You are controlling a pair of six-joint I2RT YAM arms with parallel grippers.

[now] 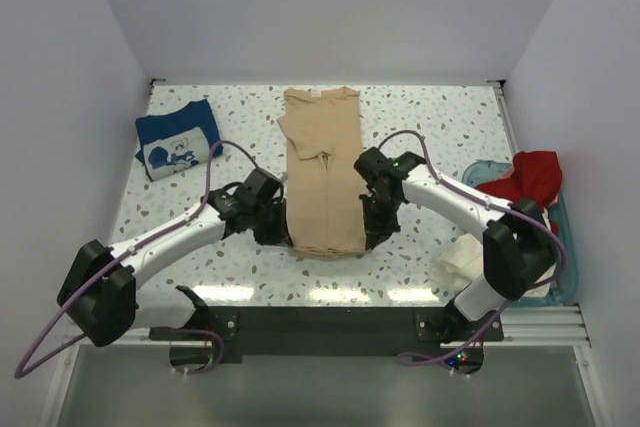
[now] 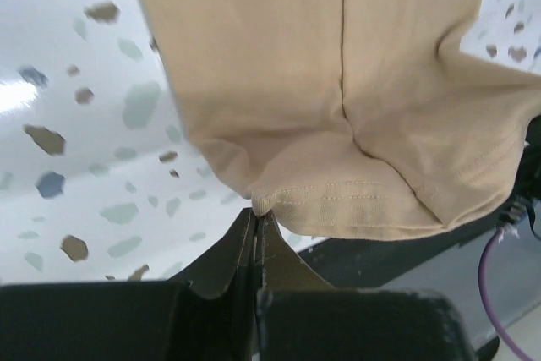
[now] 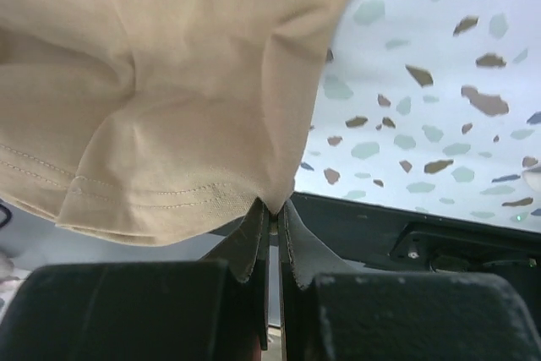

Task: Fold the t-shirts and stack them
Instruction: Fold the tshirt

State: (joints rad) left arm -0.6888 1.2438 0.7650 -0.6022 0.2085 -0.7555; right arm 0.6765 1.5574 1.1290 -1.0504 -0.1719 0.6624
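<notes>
Tan t-shirt (image 1: 322,177): only wrist views show fingers (image 2: 228,259) pinching its hem corners.

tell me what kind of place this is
Probably a robot test cell, not a home: plain white walls box in a speckled table, with the left arm and right arm mounted at its near edge.

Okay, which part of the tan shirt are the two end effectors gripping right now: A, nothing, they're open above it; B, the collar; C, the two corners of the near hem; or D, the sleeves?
C: in the wrist views the left end effector and the right end effector are each shut on a stitched hem corner of the tan shirt, at its near end in the top view.
</notes>
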